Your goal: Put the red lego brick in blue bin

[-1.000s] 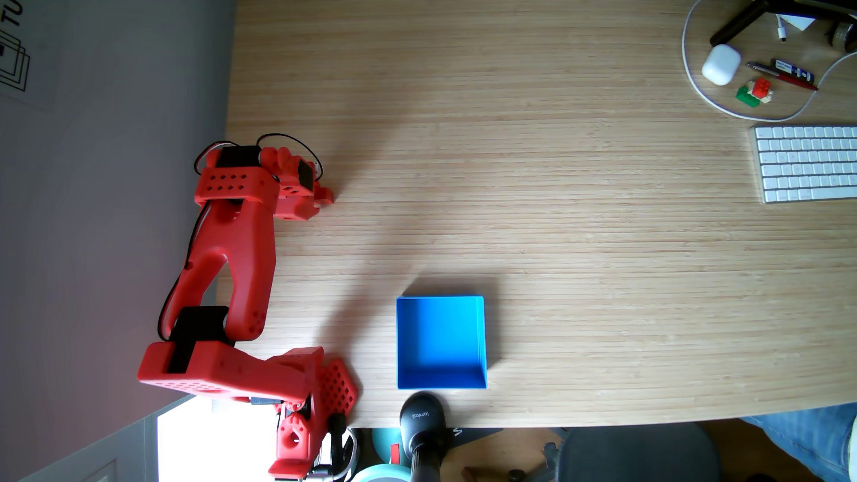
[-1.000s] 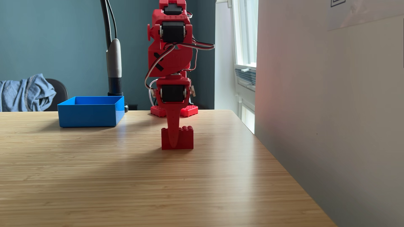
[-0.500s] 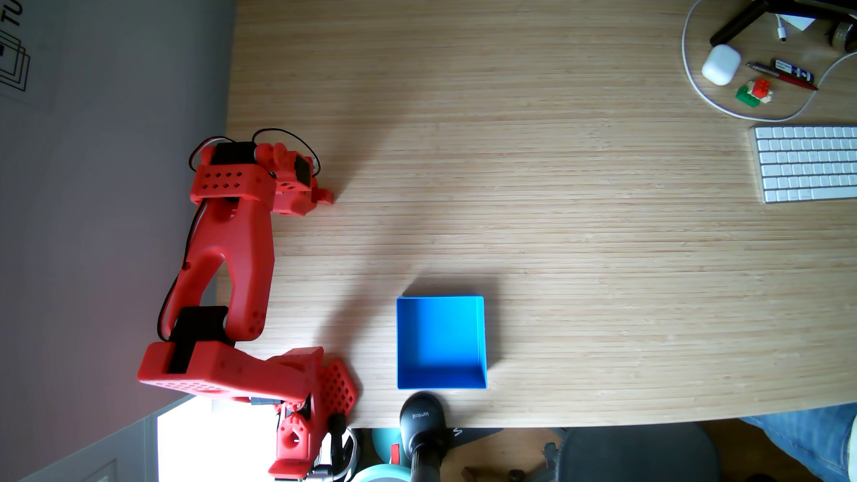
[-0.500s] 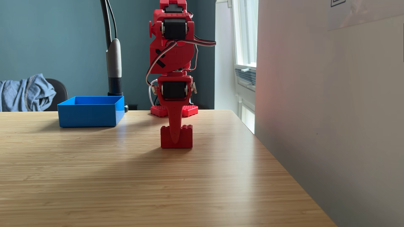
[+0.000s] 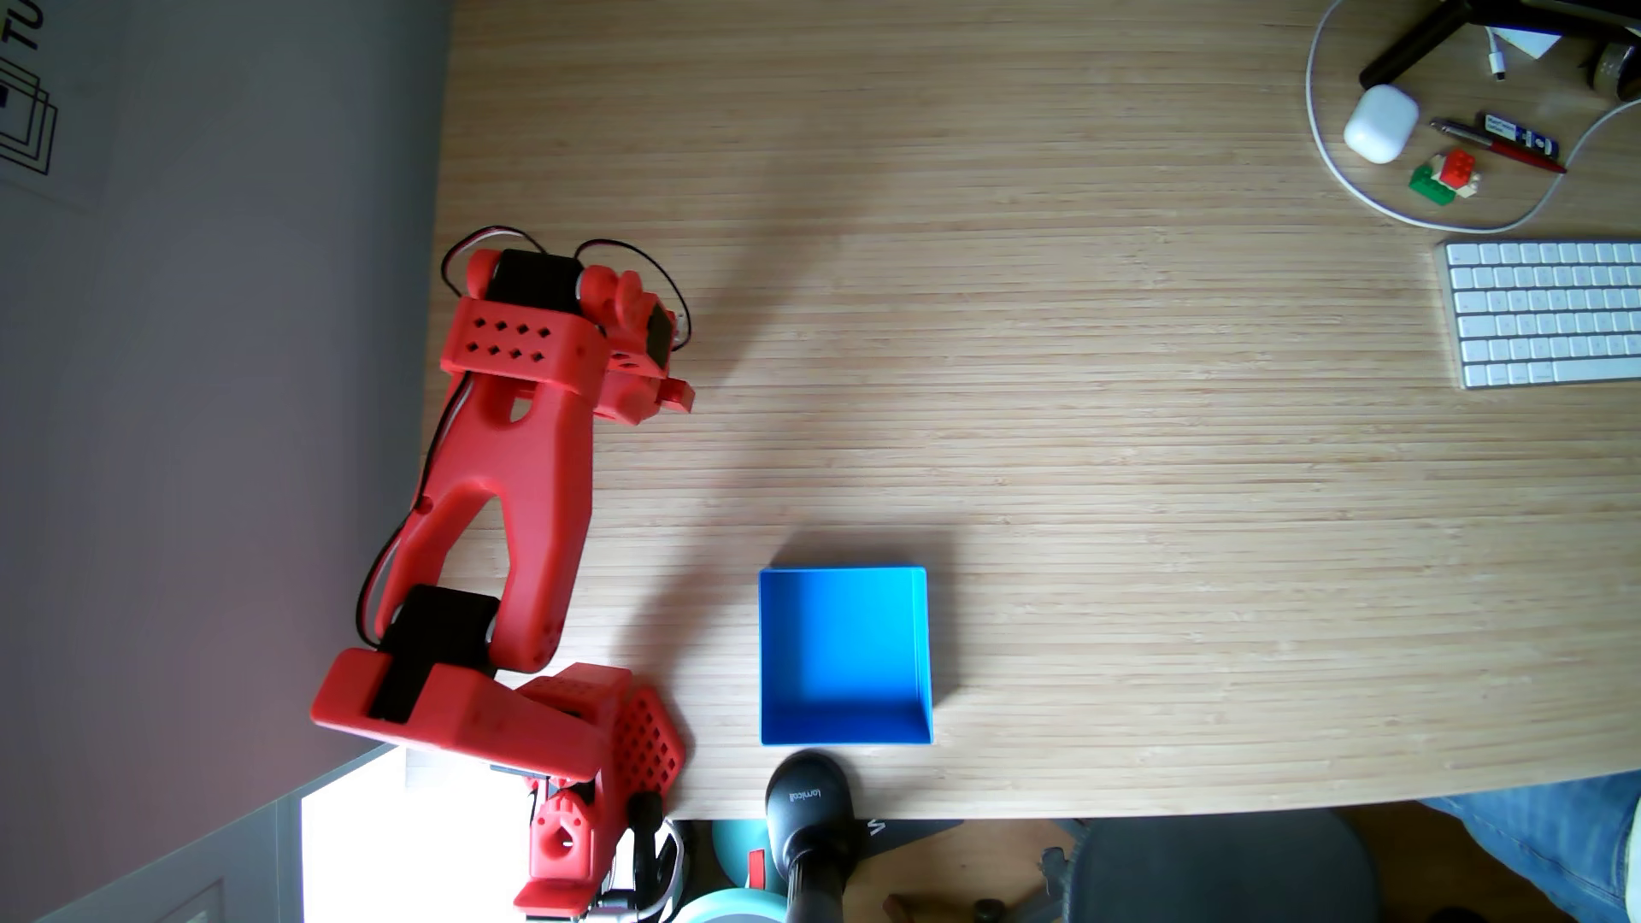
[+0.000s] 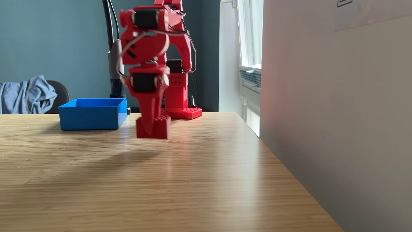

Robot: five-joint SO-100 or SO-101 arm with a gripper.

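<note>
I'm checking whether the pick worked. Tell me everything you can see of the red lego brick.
The red lego brick is all red, plastic-looking, with studs along its top and a plain block profile. It appears motion-blurred in the side-on fixed view. It hangs upright and roughly level, clear of the wooden table, with its shadow below. The gripper is shut on it, one finger crossing its front. It sits right of the blue bin.

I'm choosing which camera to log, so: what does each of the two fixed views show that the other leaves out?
In a fixed view: the keyboard, the small lego cluster and the floor of the blue bin, bare. In a fixed view: the gripper shut on the red lego brick, held clear of the table, blurred. In both fixed views: the blue bin, the red arm and the table.
</note>
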